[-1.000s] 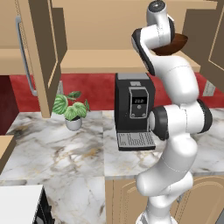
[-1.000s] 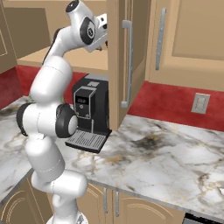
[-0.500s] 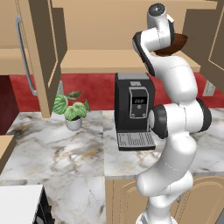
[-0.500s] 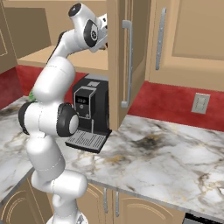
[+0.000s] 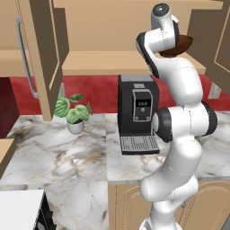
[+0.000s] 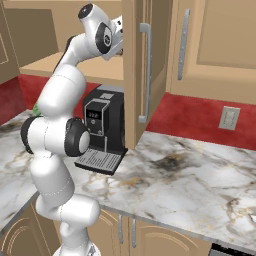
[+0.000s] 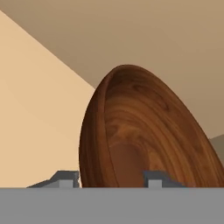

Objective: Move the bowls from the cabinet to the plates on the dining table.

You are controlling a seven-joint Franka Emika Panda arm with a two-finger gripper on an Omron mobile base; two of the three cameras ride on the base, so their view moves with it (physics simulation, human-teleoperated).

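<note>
One bowl (image 7: 144, 140) is on record: a reddish-brown wood-grain bowl, seen close in the hand view, tilted in that view with its rim toward the camera. The gripper (image 7: 113, 177) has one fingertip on either side of the bowl's rim, one outside the wall and one over the inner face; whether the pads are pressing on the rim or merely straddling it cannot be told. In the left base view the same bowl (image 5: 179, 46) shows as a brown crescent past the arm's wrist, inside the open upper cabinet (image 5: 108, 63) on its lower shelf, toward the right side of the opening. The arm reaches up and into that cabinet, its hand at shelf level. Upper cabinet doors counted: in the left base view, one open door at the left with one vertical silver bar handle (image 5: 24, 56) and part of one door at the right edge; in the right base view, one open door (image 6: 142, 65) seen nearly edge-on with one bar handle, one closed door beside it to the right, also with one handle, and part of another door at the left edge. On the marble counter (image 5: 58, 157) below stand one black coffee machine (image 5: 138, 112), directly under the open cabinet, and one small potted plant (image 5: 73, 112) well to its left. The red wall above the counter carries one wall outlet (image 6: 229, 118) in the right base view.
</note>
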